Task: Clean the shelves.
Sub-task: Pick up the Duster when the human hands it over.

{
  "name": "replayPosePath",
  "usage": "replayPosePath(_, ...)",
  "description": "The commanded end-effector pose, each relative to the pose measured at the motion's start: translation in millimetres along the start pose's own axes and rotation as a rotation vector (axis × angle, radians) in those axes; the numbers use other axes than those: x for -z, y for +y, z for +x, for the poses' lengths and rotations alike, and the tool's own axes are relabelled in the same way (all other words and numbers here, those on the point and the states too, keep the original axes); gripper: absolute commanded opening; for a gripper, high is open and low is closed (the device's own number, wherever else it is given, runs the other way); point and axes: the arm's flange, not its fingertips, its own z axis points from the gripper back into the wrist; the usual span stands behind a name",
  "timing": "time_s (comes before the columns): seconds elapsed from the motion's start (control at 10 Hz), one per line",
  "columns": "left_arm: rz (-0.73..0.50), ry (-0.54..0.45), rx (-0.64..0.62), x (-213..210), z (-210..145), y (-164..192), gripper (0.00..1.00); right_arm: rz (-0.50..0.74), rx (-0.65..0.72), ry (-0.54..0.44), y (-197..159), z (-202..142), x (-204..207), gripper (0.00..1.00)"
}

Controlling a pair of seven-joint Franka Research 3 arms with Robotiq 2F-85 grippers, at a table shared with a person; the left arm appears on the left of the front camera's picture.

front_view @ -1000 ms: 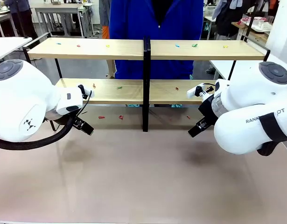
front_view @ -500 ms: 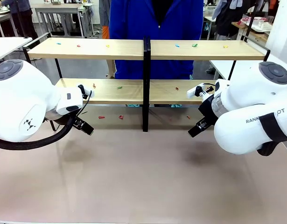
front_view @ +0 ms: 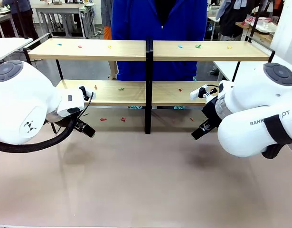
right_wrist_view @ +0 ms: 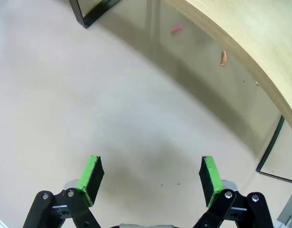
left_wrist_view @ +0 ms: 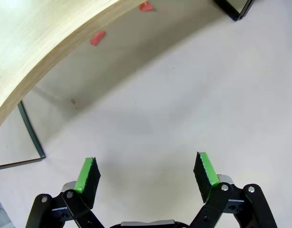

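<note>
The shelves (front_view: 136,50) are a two-tier rack of light wood boards in a black frame with a central post (front_view: 148,85), standing at the table's far side. Small coloured scraps lie on the top boards and the lower boards (front_view: 121,89). A few red scraps (front_view: 103,119) lie on the table under the rack. My left gripper (front_view: 84,128) hovers low in front of the lower left board, open and empty (left_wrist_view: 146,173). My right gripper (front_view: 199,131) hangs in front of the lower right board, open and empty (right_wrist_view: 148,175).
A person in a blue top (front_view: 157,28) stands right behind the rack. The white table (front_view: 146,180) stretches bare in front of both arms. Red scraps (left_wrist_view: 97,38) and an orange one (right_wrist_view: 223,58) lie under the board edges.
</note>
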Motion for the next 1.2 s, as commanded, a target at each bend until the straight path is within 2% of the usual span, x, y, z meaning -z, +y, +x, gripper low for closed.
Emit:
replayPosePath(0.0, 0.000, 0.000, 0.000, 0, 0, 0, 1.00, 0.000, 0.000, 0.000, 0, 0, 0, 1.00)
replayPosePath(0.1, -0.046, 0.060, 0.071, -36, 9, 5, 1.00, 0.031, -0.004, -0.037, -4, -2, -29, 1.00)
replayPosePath(0.2, -0.088, 0.170, 0.132, -88, 30, 23, 1.00, 0.040, 0.012, -0.047, -19, -16, -70, 1.00)
replayPosePath(0.3, -0.143, 0.241, 0.176, -135, 53, 48, 1.00, 0.056, 0.035, -0.079, -36, -39, -116, 1.00)
replayPosePath(0.5, -0.312, 0.412, 0.189, -196, 77, 89, 1.00, 0.052, 0.015, -0.187, -51, -72, -186, 1.00)
replayPosePath(0.6, -0.427, 0.452, 0.169, -216, 88, 106, 1.00, 0.048, -0.009, -0.251, -53, -84, -215, 1.00)
replayPosePath(0.8, -0.639, 0.642, 0.140, -235, 105, 127, 1.00, 0.054, -0.053, -0.353, -58, -103, -257, 1.00)
replayPosePath(0.9, -0.734, 0.683, 0.099, -241, 109, 134, 1.00, 0.062, -0.040, -0.398, -64, -111, -274, 1.00)
replayPosePath(1.1, -0.805, 0.683, 0.019, -247, 98, 133, 1.00, 0.046, -0.046, -0.459, -64, -117, -297, 1.00)
